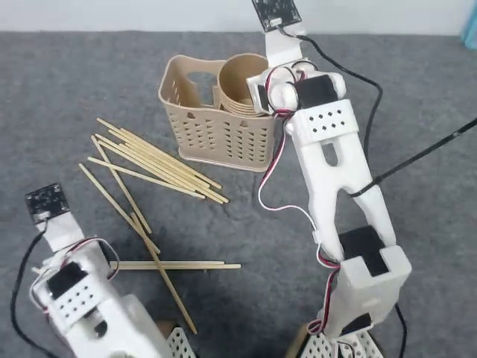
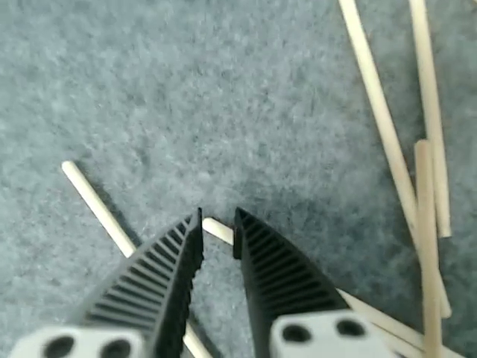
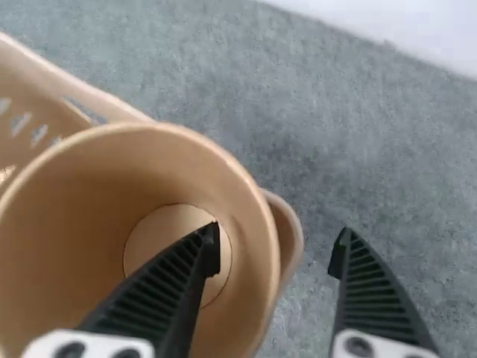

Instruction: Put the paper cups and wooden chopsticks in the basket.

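Note:
A beige slotted basket stands on the grey carpet with a stack of paper cups inside its right end. My right gripper is open over that stack: one finger is inside the top cup, the other is outside its rim, beside the basket wall. Several wooden chopsticks lie scattered on the carpet left of and below the basket. My left gripper hangs low over the carpet, open only a narrow gap, with the end of one chopstick lying between its tips.
More chopsticks lie close by the left gripper, another on its other side. Two chopsticks lie side by side between the arms, crossed by a long one. The right arm stretches across the carpet's right side.

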You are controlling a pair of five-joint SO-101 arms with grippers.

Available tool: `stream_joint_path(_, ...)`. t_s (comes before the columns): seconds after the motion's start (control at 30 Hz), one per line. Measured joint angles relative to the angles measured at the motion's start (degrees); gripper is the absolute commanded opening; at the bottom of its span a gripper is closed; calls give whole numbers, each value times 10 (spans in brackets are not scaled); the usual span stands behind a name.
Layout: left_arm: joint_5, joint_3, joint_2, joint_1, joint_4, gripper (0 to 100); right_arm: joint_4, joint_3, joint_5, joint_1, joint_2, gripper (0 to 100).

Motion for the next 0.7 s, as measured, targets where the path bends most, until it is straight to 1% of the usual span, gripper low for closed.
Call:
stream_joint_path(0.07,0,-5,14,0,-3,66,1,-7,0,2,7,10)
stream_joint_path(0.1,0,-6,17,0,-4,66,1,-11,0,3,11,1)
stream_joint_path(0.13,0,-7,18,0,-4,66,1,-11,0,6,11,28)
stream_joint_path(0.17,0,-7,18,0,-4,66,1,-11,-2,12,11,32)
stream_joint_path(0.23,0,-7,18,0,-4,66,3,-11,-3,25,11,2)
stream_joint_path(0.33,0,-7,18,0,-4,66,12,-29,-4,32,14,6)
stream_joint_path(0.43,0,-7,18,0,-4,66,54,-69,-4,44,17,7)
stream_joint_path(0.6,0,-7,18,0,-4,66,147,-178,1,76,26,7)
stream_joint_path(0.7,0,-7,18,0,-4,66,191,-223,25,94,26,7)
